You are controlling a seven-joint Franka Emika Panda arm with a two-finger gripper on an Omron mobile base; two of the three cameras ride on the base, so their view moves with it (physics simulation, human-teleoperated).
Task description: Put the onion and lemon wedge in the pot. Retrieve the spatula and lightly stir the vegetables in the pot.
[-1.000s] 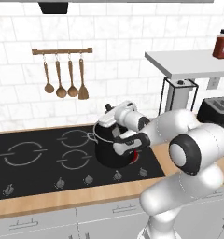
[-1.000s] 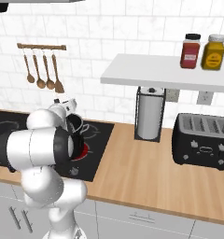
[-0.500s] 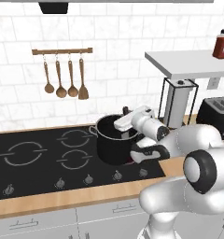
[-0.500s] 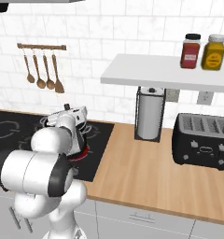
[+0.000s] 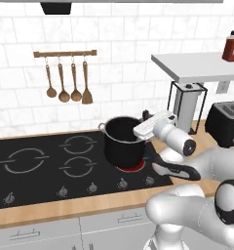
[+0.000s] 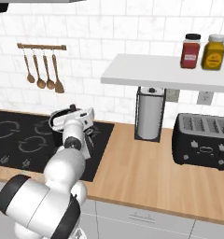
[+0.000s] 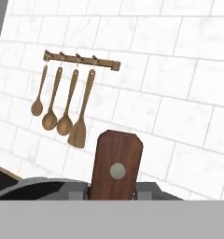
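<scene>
Hand view showed the gripper [image 7: 113,192] clenched on a brown wooden piece with a round metal rivet in it. I think this was the handle end of the spatula [image 7: 116,165], standing up between the two fingers. The rest of it was hidden, so I could not see its flat blade.

In the left base view the gripper [image 5: 141,132] sat at the right side of the pot's rim. The pot [image 5: 121,146] stood on the stove [image 5: 36,171], over a red glowing ring. The inside of the pot was dark, so I could not tell if the onion and the lemon wedge were in it.

On the wall hung a rack [image 5: 65,53] with three spoons and one more flat wooden tool [image 5: 87,93].

The spatula looked stiff, hard and light. It would not bend or break easily. Smooth wood can slip or twist between the fingers, so a firm hold near the top of the handle seemed right. That leaves the long part free to reach down and stir softly.
</scene>
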